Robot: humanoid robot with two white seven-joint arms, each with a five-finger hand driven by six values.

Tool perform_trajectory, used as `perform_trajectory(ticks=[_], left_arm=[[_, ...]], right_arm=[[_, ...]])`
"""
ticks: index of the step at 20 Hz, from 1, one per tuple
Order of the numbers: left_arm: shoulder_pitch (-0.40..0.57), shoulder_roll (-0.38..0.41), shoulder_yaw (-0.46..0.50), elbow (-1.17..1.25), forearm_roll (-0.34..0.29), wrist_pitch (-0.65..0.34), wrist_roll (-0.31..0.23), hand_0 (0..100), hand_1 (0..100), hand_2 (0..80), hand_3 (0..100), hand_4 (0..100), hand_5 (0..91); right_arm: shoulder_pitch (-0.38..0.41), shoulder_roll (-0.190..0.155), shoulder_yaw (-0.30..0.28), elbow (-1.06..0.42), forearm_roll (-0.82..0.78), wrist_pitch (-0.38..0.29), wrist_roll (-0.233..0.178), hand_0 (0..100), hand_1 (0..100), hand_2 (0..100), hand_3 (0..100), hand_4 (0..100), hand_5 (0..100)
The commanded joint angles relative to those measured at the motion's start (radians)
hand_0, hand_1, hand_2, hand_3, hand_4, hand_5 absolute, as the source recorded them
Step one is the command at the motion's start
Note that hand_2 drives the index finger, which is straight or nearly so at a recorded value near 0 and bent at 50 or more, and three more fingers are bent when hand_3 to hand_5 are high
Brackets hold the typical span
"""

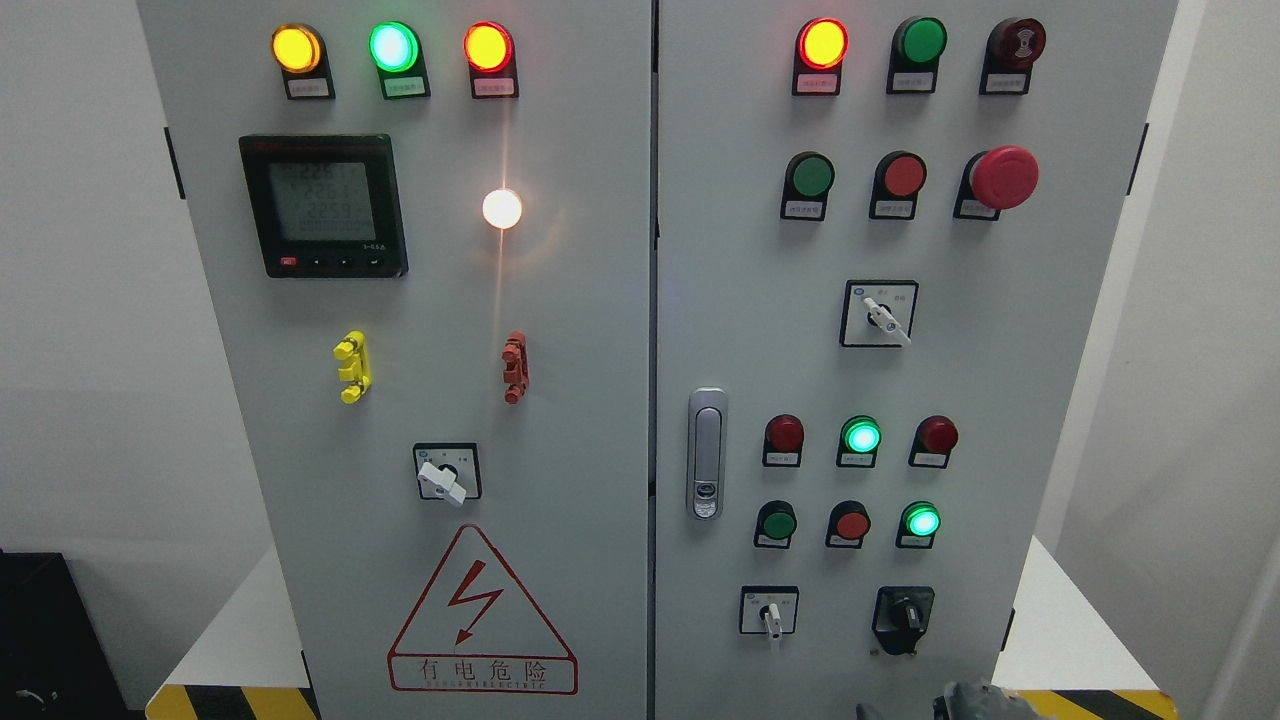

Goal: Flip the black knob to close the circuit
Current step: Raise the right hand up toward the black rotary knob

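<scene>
Grey steel fills my head view: a two-door electrical cabinet [580, 330] stands square in front of me on a white surface [1060, 620] edged with yellow-and-black hazard striping. I take the door latch [706, 453] on the right door as my landmark. The black knob [903, 618] sits below and to the right of that latch, in the bottom row of the right door, its pointer roughly upright on a black plate. Just left of it in the same row is a white-handled selector switch [770, 612], handle pointing down. Above and to the right of the latch I see another selector switch [880, 314] with its handle slanting down to the right, and a red mushroom stop button [1003, 177] higher still. Right of the latch, two rows of small lamps and buttons show two lit green lamps [861, 437]. Left of the latch, on the other door, are a digital meter [324, 205], a lit white lamp [502, 208] and a red lightning warning triangle [482, 612]. Only a dark sliver of my right hand [975, 698] shows at the bottom edge, below and right of the black knob and clear of it; I cannot tell how its fingers are set.
</scene>
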Motion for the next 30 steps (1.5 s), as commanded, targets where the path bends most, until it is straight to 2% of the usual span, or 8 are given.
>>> perform_trajectory(ticks=[1,7,30], left_arm=[[0.0,0.0,0.0,0.0,0.0,0.0,0.001,12,56,0.0,0,0,0.0],[0.0,0.0,0.0,0.0,0.0,0.0,0.001,12,56,0.0,0,0,0.0],[0.0,0.0,0.0,0.0,0.0,0.0,0.001,12,56,0.0,0,0,0.0]], right_arm=[[-0.057,0.002,-0.01,0.049,0.024,0.003,0.001,0,0,93,100,96,91],[-0.106,0.002,-0.028,0.082,0.041,0.004,0.001,0,0,93,100,96,91],[-0.134,-0.001,-0.084,0.115,0.064,0.001,-0.004,0,0,93,100,96,91]])
